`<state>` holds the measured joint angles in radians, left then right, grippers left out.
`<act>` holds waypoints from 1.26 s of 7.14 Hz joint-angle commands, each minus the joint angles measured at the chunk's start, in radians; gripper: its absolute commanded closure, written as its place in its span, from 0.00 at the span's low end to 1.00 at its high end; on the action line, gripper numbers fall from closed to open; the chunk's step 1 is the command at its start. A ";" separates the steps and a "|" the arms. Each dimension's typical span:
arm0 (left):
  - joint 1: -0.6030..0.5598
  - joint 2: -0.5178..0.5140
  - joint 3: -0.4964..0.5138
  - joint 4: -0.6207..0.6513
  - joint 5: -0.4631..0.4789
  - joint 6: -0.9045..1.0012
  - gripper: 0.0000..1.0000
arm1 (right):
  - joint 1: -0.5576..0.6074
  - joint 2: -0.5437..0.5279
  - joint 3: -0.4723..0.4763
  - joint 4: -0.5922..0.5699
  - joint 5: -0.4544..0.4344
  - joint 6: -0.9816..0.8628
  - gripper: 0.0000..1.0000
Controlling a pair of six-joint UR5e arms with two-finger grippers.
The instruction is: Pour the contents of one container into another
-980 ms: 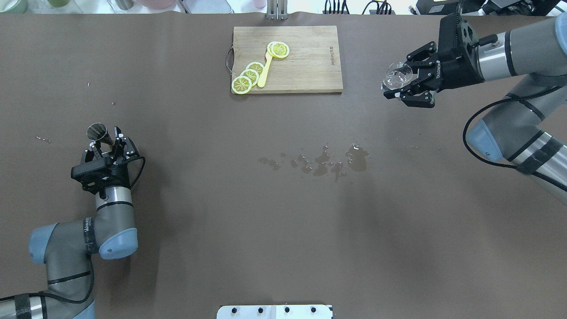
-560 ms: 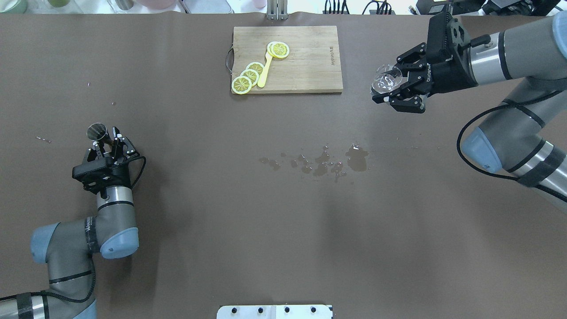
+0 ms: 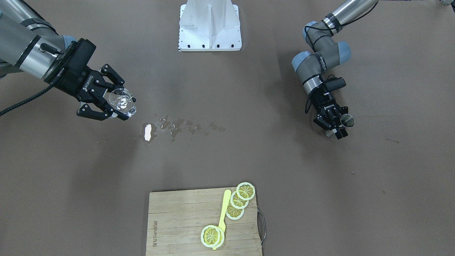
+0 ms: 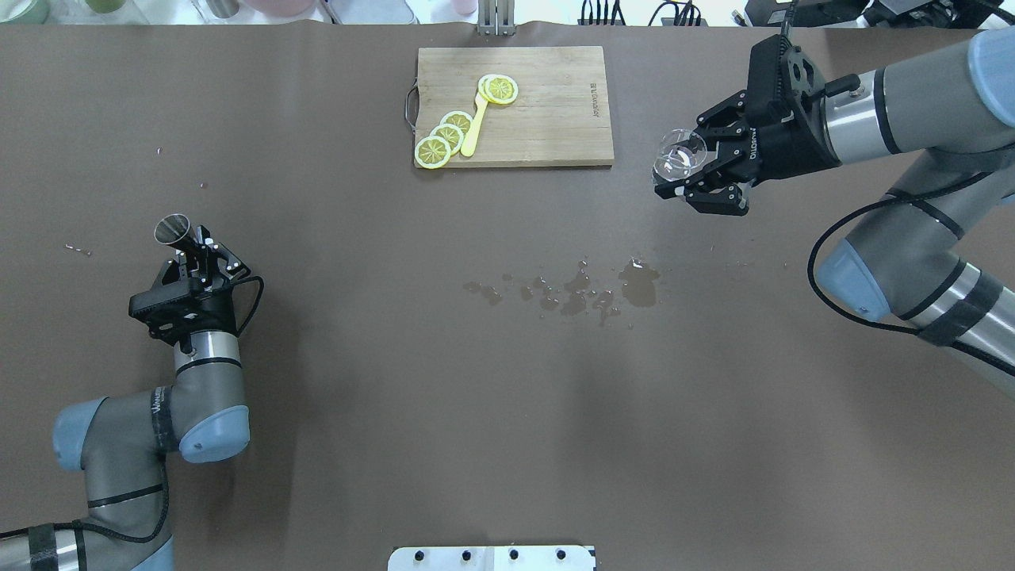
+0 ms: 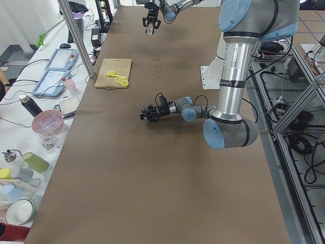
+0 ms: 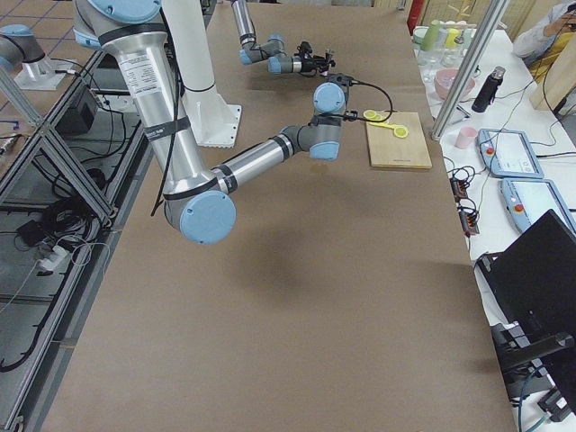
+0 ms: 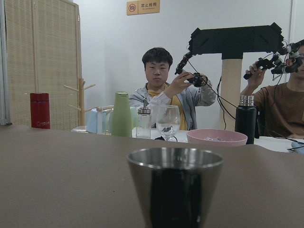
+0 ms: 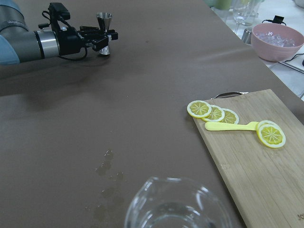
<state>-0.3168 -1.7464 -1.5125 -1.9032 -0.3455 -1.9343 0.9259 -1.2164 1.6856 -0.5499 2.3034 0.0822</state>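
From across the table, white "ROBOTIQ" lettering runs along the black body of the right gripper (image 3: 115,101). Its fingers are clamped around a clear glass cup (image 3: 124,102), which is held in the air mouth-up near one end of a wet spill (image 3: 170,129) on the brown table (image 3: 227,160); the forearm comes in nearly level. Well apart, the left gripper (image 3: 337,127) reaches out low from a sharply bent elbow and pinches a steel jigger (image 3: 347,121). From overhead, a burned-in mark on the wooden cutting board (image 4: 547,119) is too small to read; lemon slices (image 4: 444,135) and a yellow utensil (image 4: 473,127) lie on the board. The cup hangs to the right of the board, and the jigger is near the table's left side. In the left wrist view the jigger's polished, flared rim fills the lower middle. A wall sign (image 7: 142,7) bears red characters, perhaps a prohibition notice, though I cannot read them, and two people sit behind a cluttered side table. In the right wrist view the cup's rim lies at the bottom edge, its contents hard to judge. The jigger stands upright across the table, hourglass-shaped and gripped at the waist; whether its foot touches the table I cannot tell.
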 commanded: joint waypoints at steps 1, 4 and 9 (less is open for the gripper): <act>-0.004 0.004 -0.038 -0.004 -0.001 0.009 1.00 | -0.005 -0.003 -0.001 -0.001 0.002 0.001 1.00; -0.030 -0.005 -0.115 -0.017 -0.001 0.142 1.00 | -0.005 -0.015 0.002 0.001 0.004 0.001 1.00; -0.066 -0.105 -0.166 -0.322 -0.317 0.709 1.00 | -0.004 -0.020 -0.003 0.002 0.002 -0.001 1.00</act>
<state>-0.3613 -1.8220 -1.6761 -2.1313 -0.5875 -1.3883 0.9218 -1.2357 1.6839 -0.5469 2.3072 0.0815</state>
